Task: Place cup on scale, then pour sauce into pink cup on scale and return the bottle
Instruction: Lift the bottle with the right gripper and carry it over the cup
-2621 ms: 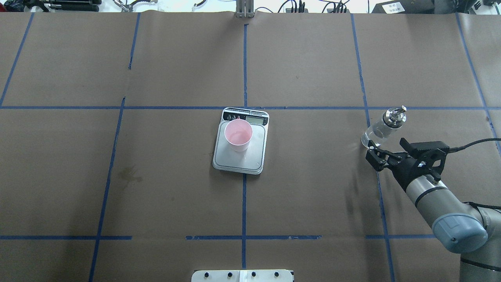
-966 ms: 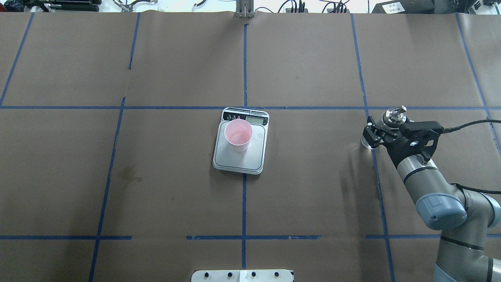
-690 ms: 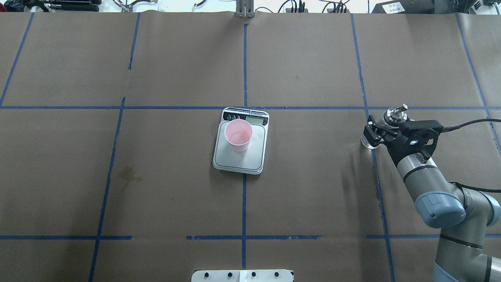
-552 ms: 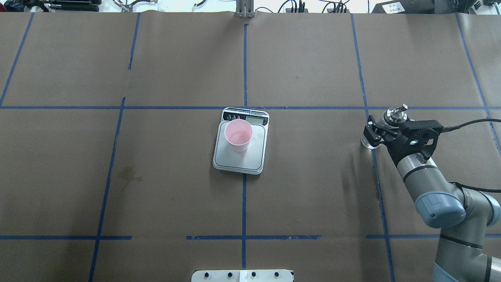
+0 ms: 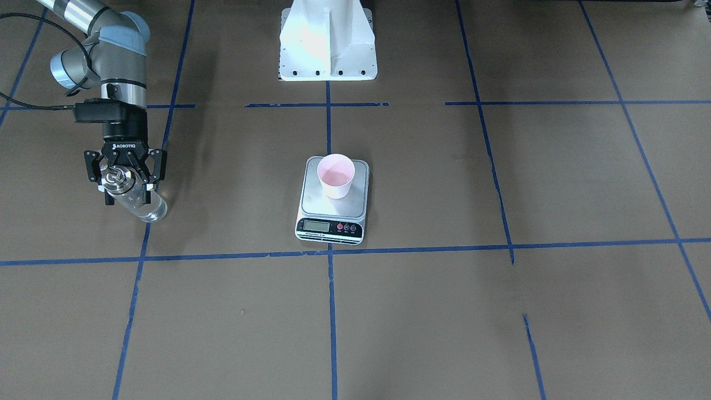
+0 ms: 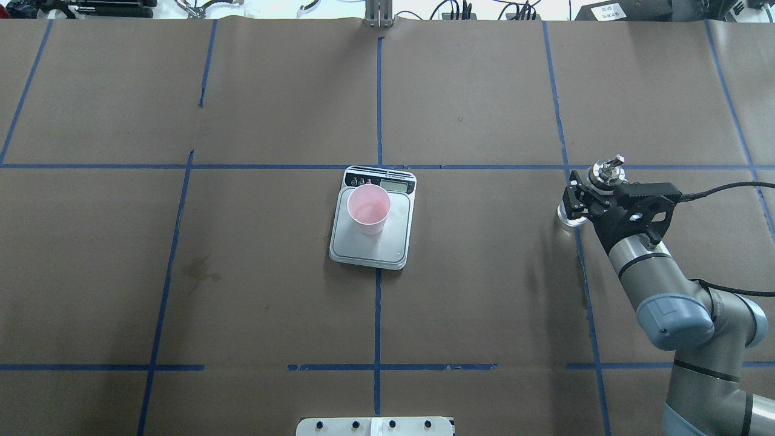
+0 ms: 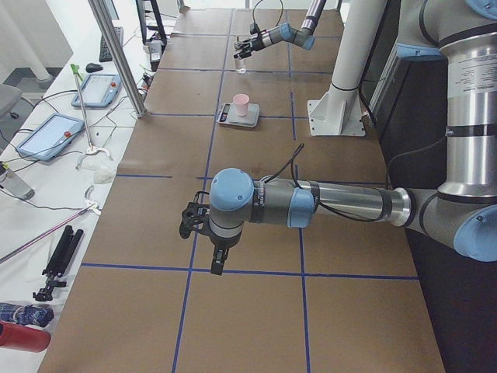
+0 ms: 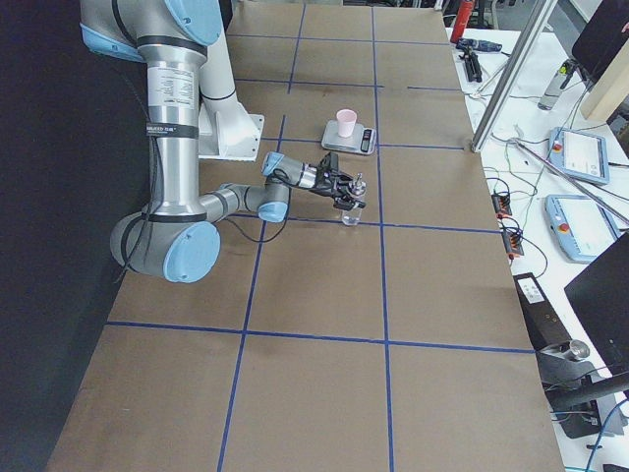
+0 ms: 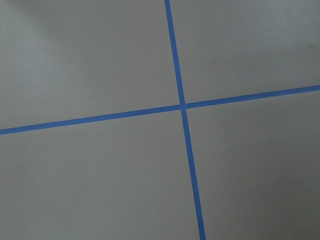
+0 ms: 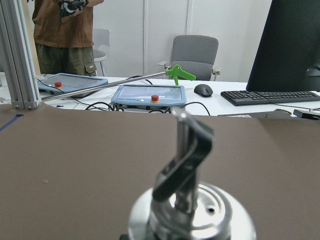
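We see the cup [image 5: 335,175] already on the scale [image 5: 311,206], mid surface [image 5: 500,311]. Next job, we think: bring the bottle [image 5: 140,203] over & pour. The R arm's fingers [image 5: 149,186] are squeezing the bottle up high, just under its shiny cap [image 6: 607,169]. The bottle looks to stand straight up, spout on top. We can't tell if its bottom touches the surface or is just off it. The cup is well apart from it, off to the robot's left, so the R arm must carry it that way. The L arm's fingers [image 7: 194,221] are far off, high over the surface. They're spread.
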Controlling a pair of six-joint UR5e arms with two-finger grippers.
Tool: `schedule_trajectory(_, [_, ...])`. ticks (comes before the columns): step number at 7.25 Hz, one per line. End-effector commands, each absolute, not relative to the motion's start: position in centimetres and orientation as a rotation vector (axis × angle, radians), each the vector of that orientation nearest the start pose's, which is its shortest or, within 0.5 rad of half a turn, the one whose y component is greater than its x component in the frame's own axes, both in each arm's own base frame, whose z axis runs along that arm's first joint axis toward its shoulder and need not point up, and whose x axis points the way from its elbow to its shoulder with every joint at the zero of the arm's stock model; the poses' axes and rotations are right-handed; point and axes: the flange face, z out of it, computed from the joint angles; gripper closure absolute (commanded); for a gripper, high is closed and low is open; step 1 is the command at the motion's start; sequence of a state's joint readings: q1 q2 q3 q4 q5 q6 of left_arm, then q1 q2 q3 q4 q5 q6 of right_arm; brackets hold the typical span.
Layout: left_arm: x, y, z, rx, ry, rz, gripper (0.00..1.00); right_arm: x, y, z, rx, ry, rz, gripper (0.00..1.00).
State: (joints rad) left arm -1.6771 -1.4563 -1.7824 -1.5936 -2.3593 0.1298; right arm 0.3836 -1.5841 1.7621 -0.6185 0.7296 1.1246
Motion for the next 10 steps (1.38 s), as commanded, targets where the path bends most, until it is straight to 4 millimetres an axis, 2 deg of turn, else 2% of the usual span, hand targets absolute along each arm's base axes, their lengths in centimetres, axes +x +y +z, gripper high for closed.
schedule_trajectory(1, [-11.0,-44.0,60.4,0.206,0.772,0.071,0.00,-36.6,-37.3,42.1,1.167,-0.663,0.400,1.00])
schedule_trajectory(2, [-10.9,-44.0,60.4,0.207,0.773,0.070,0.00,-36.4,-37.6,39.6,1.272,-0.542,0.261,1.00])
schedule_trajectory(4, [-10.9,-44.1,60.3,0.210,0.774,0.071,0.00,-38.0,-38.2,35.7,1.326,-0.474,0.154,1.00])
schedule_trajectory(5, [-10.9,-44.1,60.3,0.211,0.774,0.070,0.00,-40.1,-39.1,32.6,1.317,-0.430,0.123,1.00])
schedule_trajectory(6, [-10.9,-44.1,60.3,0.209,0.775,0.070,0.00,-41.9,-39.7,30.6,1.294,-0.365,0.074,1.00])
schedule_trajectory(7, [-10.9,-44.1,60.3,0.209,0.775,0.070,0.00,-43.0,-40.1,27.6,1.280,-0.264,0.007,1.00])
schedule_trajectory(8, [-10.9,-44.1,60.3,0.208,0.775,0.069,0.00,-43.5,-39.9,24.7,1.287,-0.125,-0.105,1.00])
schedule_trajectory(9, [-10.9,-44.0,60.4,0.205,0.775,0.068,0.00,-45.0,-38.9,23.2,1.293,0.014,-0.244,1.00])
schedule_trajectory(10, [-10.9,-44.0,60.5,0.202,0.776,0.067,0.00,-46.9,-37.2,21.7,1.328,0.113,-0.287,1.00])
